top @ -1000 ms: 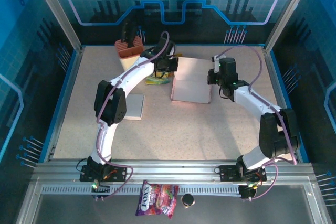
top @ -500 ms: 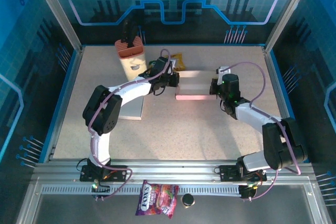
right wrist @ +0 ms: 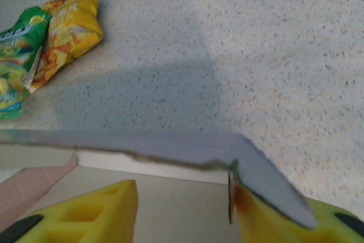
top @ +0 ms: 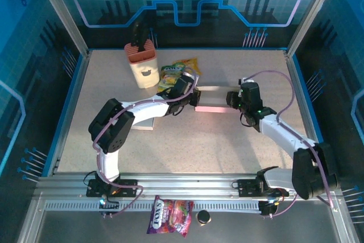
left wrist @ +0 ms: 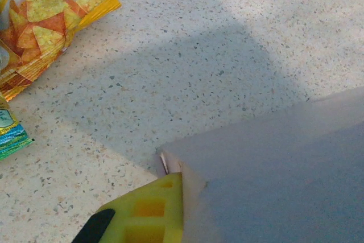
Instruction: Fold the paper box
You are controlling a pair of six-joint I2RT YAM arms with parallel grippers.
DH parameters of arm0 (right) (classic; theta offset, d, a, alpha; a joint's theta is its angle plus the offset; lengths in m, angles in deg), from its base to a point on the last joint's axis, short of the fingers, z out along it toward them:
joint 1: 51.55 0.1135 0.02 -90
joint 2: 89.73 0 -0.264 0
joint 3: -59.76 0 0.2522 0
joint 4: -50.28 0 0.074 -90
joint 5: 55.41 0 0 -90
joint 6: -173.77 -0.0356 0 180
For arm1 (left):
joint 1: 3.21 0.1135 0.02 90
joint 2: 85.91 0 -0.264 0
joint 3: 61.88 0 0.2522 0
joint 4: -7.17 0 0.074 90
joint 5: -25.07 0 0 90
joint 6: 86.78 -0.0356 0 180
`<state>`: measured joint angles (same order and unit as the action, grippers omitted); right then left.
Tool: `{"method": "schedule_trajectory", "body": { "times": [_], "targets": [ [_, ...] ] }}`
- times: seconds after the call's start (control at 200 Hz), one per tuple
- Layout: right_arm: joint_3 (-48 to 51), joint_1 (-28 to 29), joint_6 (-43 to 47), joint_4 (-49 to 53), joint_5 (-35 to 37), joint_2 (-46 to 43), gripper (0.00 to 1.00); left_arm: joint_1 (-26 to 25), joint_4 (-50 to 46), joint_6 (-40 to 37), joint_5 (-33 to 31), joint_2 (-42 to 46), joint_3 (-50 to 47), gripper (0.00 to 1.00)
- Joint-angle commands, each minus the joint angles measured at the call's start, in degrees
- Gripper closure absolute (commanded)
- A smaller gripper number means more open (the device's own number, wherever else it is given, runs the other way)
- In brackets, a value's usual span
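Observation:
The paper box (top: 213, 101), pale pink and white, is held up above the table between both grippers. My left gripper (top: 193, 98) is at its left end. In the left wrist view one yellow finger (left wrist: 151, 211) presses flush against the box's side wall, and the grey panel (left wrist: 278, 180) hides the other finger. My right gripper (top: 231, 99) is at the box's right end. In the right wrist view its fingers stand wide apart (right wrist: 185, 200), straddling the thin side wall (right wrist: 230, 194). One finger is over the box's inside and the other under a folded flap (right wrist: 170, 146).
A cream cup with a brown top (top: 142, 64) stands at the back left, with snack bags (top: 179, 72) beside it. A white flat sheet (top: 145, 120) lies under the left arm. A candy bag (top: 170, 215) and a small black cap (top: 203, 217) lie beyond the near rail.
Both grippers have come nearer and lower. The box, a broad open sheet a second ago, has folded down into a narrow strip. The snack bags are uncovered.

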<state>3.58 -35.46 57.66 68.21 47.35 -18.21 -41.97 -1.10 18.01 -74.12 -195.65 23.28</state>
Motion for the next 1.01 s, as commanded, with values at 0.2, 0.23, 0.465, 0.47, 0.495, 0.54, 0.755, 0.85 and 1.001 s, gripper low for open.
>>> {"method": "schedule_trajectory", "body": {
  "times": [0.2,0.23,0.465,0.47,0.495,0.54,0.755,0.85,1.001],
  "targets": [
    [-5.4,0.6,-29.2,28.3,-8.1,-10.7,0.33,-4.8,-4.4,-1.7,-13.3,1.9,-0.1,1.00],
    [-5.5,0.6,-30.5,29.4,-8.4,-11.5,0.31,-5.0,-4.7,-1.7,-14.2,1.8,0.2,1.00],
    [-11.9,0.0,-39.2,39.1,-8.5,-15.0,0.26,-6.5,-5.7,-1.7,-17.5,1.4,1.3,1.00],
    [-11.9,0.0,-39.6,39.2,-8.6,-15.1,0.27,-6.5,-5.7,-1.6,-17.5,1.4,1.3,1.00],
    [-12.1,0.1,-42.0,39.5,-8.9,-15.7,0.28,-6.6,-5.8,-1.6,-17.6,1.4,1.2,1.00],
    [-11.8,0.5,-47.1,39.2,-9.1,-16.7,0.30,-6.8,-5.8,-1.4,-18.1,1.4,1.3,1.00],
    [-7.0,7.3,-73.9,24.8,-3.9,-17.7,0.33,-7.8,-6.0,-1.0,-20.8,1.1,1.4,1.00],
    [-10.2,9.1,-76.5,21.2,0.0,-14.4,0.33,-8.1,-6.1,-0.3,-22.1,0.9,1.2,1.00],
    [-11.8,8.9,-80.3,17.7,-0.3,-8.2,0.37,-8.5,-6.2,0.2,-23.0,1.0,1.1,1.00]
  ]
}}
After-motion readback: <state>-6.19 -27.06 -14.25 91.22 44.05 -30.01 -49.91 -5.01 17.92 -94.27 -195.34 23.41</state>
